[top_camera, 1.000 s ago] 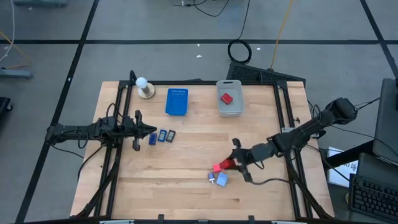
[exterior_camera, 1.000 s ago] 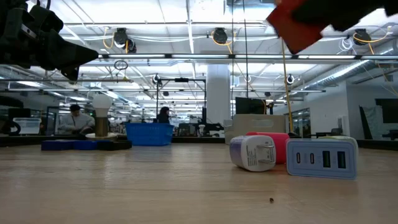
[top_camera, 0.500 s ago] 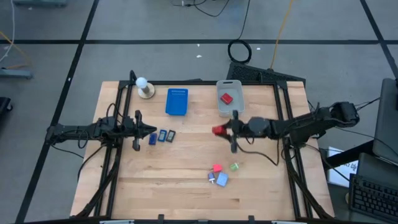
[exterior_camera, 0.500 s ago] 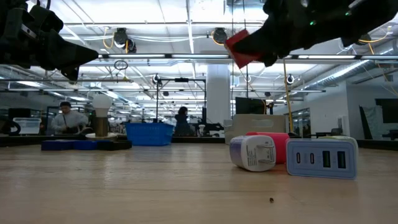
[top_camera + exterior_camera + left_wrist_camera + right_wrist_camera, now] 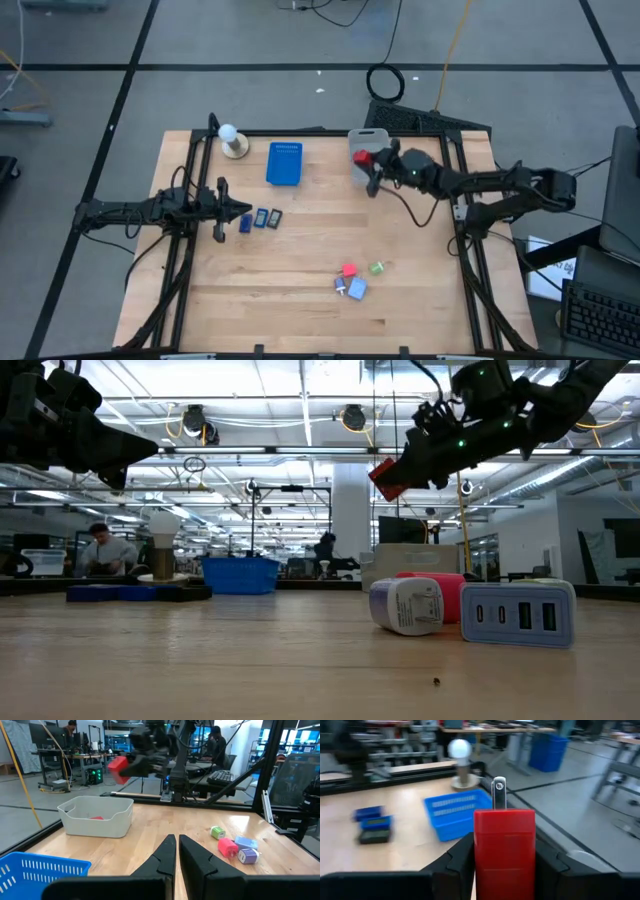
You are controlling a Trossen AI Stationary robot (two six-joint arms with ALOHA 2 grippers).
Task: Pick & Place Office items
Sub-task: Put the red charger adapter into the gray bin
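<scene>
The right gripper [image 5: 371, 162] has its fingers clamped on a red block [image 5: 504, 851], one finger pressed to each side, a metal prong sticking out of the block's far end, and it hangs in the air over the grey bin [image 5: 360, 176] at the table's far edge. In the low view that red block [image 5: 386, 479] sits high above the tabletop, and the left wrist view catches it raised over the bin's [image 5: 96, 814] rim with another red piece [image 5: 96, 818] lying inside. Over on the other side, the left gripper [image 5: 243, 210] waits raised beside the three small dark-blue and grey rectangles [image 5: 261, 218], its fingers [image 5: 163, 856] drawn together with only a sliver between them and nothing held. Down toward the near edge, a pink block [image 5: 348, 270], a green bit [image 5: 377, 268], a white plug [image 5: 342, 288] and a light-blue charger [image 5: 357, 289] lie clustered on the wooden table [image 5: 300, 260]. The blue tray [image 5: 284, 163] and the white ball on its base [image 5: 231, 140] stand along the far edge.
</scene>
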